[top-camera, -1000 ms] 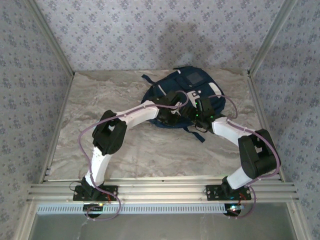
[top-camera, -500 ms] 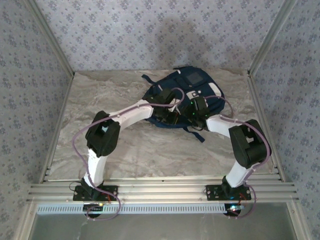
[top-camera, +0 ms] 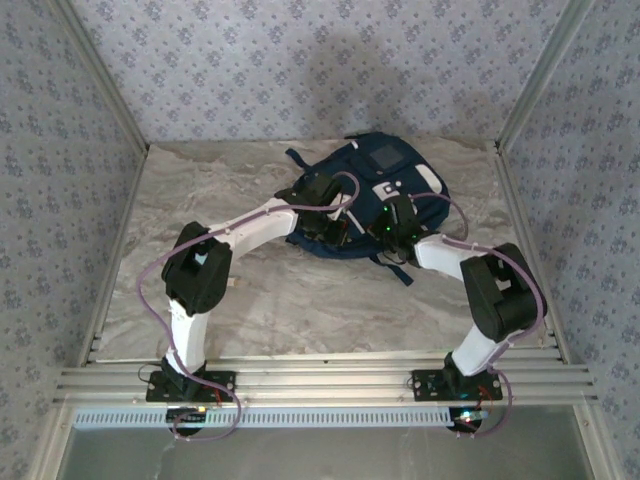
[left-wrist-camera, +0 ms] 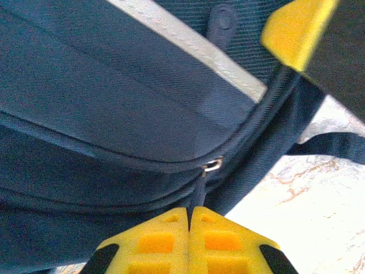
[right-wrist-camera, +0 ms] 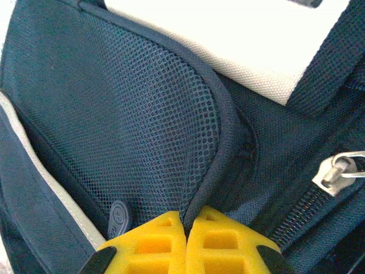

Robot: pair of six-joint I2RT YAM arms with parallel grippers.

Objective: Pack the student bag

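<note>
My left gripper [left-wrist-camera: 189, 216] clenches the large navy-blue fabric backpack's [left-wrist-camera: 108, 97] dark zipper pull [left-wrist-camera: 200, 189], my right gripper [right-wrist-camera: 186, 221] pinching its mesh-pocket edge [right-wrist-camera: 221, 128], presumably as a brace.

I see open table [top-camera: 200, 200] to the left of the student bag [top-camera: 385, 158] and across the near middle, between the two arms. The bag blocks the far right, close to the far wall. The left gripper [top-camera: 333, 228] and right gripper [top-camera: 388, 230] crowd its near edge, just beside each other, and a strap [top-camera: 402, 274] trails nearward.
</note>
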